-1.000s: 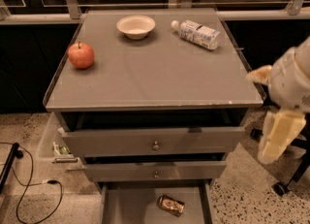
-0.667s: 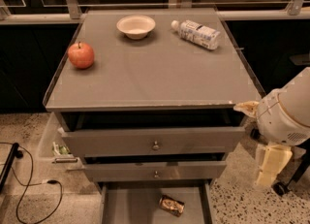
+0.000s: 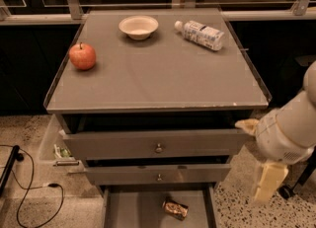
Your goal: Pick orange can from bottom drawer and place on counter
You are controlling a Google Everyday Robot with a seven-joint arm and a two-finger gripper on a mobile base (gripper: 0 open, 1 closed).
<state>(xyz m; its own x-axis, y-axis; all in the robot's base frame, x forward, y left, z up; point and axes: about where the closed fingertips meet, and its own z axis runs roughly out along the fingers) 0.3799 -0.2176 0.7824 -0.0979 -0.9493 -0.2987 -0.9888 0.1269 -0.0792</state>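
While arm (image 3: 289, 128) bends downward, gripper (image 3: 268, 185) hangs to the right of the drawers, state unclear.

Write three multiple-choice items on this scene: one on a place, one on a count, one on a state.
1. The orange can lies: A in the top drawer, B in the bottom drawer, C on the floor.
2. Things resting on the counter: A one, B five, C three.
3. The bottle is: A lying on its side, B upright, C upside down.
B: it sits in the pulled-out tray. C: apple, bowl, bottle. A: it lies flat; the gripper hangs low at the right, apart from it.
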